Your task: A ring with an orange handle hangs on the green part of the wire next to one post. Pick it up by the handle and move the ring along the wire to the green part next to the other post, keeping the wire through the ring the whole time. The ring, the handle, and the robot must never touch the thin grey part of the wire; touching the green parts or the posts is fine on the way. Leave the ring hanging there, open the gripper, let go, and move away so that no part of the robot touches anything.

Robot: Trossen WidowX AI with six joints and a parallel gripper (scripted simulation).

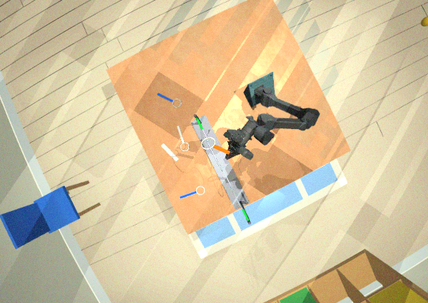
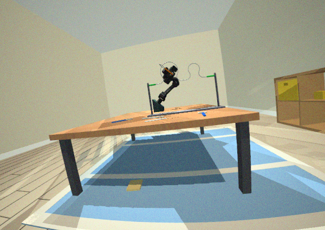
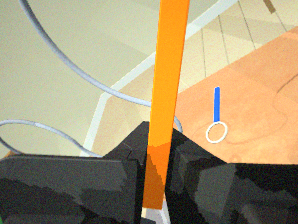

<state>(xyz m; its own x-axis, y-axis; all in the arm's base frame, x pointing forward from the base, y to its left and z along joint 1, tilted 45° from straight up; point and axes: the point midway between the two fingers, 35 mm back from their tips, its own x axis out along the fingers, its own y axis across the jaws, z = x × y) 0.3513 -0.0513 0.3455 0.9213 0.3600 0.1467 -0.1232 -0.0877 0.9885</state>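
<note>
From my top view, the rail (image 1: 234, 185) (image 2: 189, 110) lies across the table (image 1: 242, 43) (image 2: 108, 130), the arm's base (image 1: 272, 74) (image 2: 163, 110) to its right. I see three loose rings left of it. The held ring (image 1: 202, 145) (image 2: 169, 61) sits between both posts. The chair (image 1: 57, 210) stands left of the table, the shelf unit (image 1: 335, 267) (image 2: 299, 108) lower right; the rug (image 1: 282, 203) (image 2: 151, 203) reaches under the table.
</note>
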